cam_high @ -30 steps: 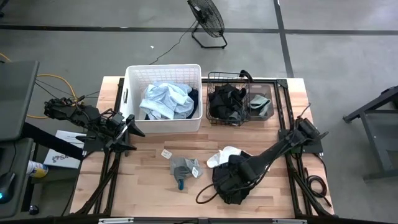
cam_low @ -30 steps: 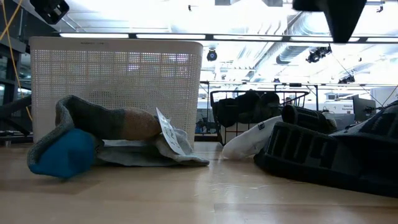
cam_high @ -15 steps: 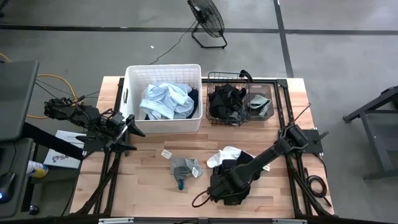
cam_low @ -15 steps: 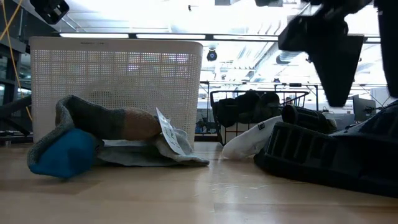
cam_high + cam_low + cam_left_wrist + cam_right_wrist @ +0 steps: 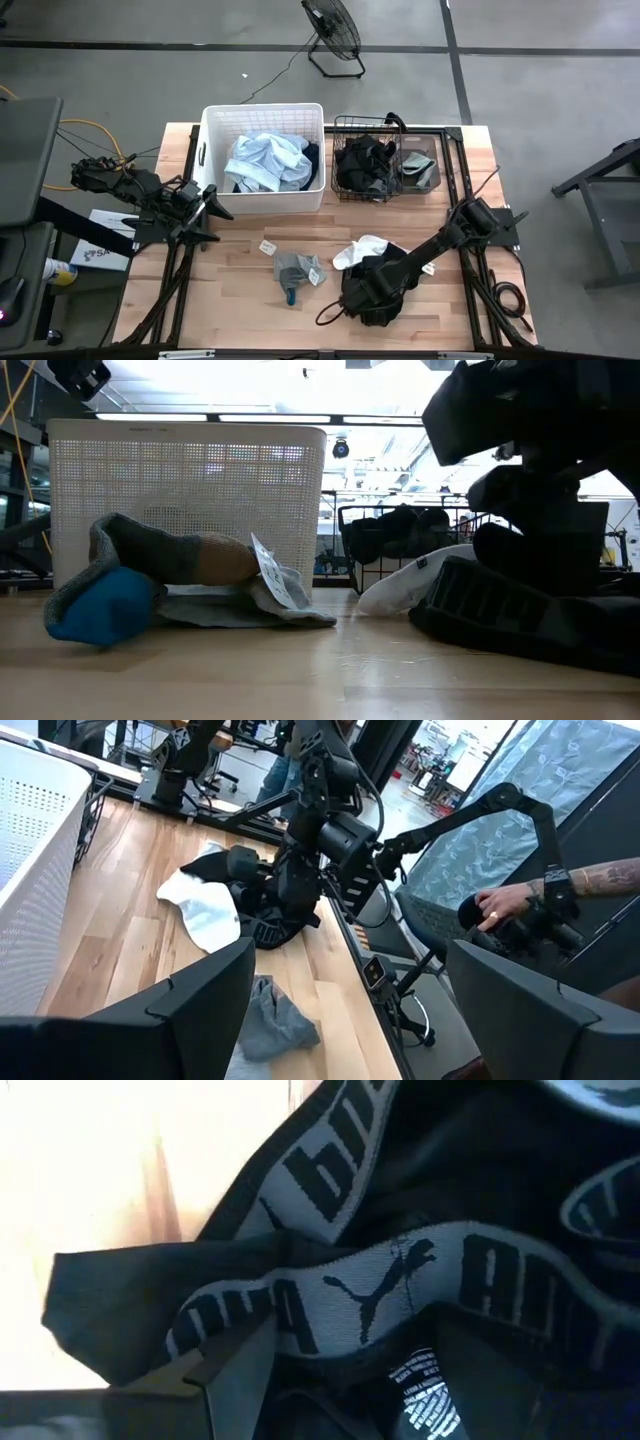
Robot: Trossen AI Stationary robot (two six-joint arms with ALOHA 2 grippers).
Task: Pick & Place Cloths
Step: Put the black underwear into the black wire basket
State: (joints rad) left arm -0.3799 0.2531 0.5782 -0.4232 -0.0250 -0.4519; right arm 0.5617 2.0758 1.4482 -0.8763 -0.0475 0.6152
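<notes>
Right gripper [image 5: 362, 291] pressed into black cloth [image 5: 375, 290] near desk [image 5: 240, 290] front edge; jaws part open. Left gripper [image 5: 205, 212] parked at left edge, jaws spread, empty.

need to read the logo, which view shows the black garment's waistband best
The right wrist view: the black garment fills it, its grey waistband lettering and tag readable. The high view shows only a dark heap under the right gripper; the low view a side-on band; the left wrist view a distant bundle.

A white plastic tub [image 5: 212, 160] sits at the back of the wooden surface [image 5: 245, 300], with a black wire basket [image 5: 342, 125] just beside it. Beyond the surface, a black floor fan [image 5: 333, 32] stands on the grey floor, and a person's hand [image 5: 500, 905] shows off to the side.
</notes>
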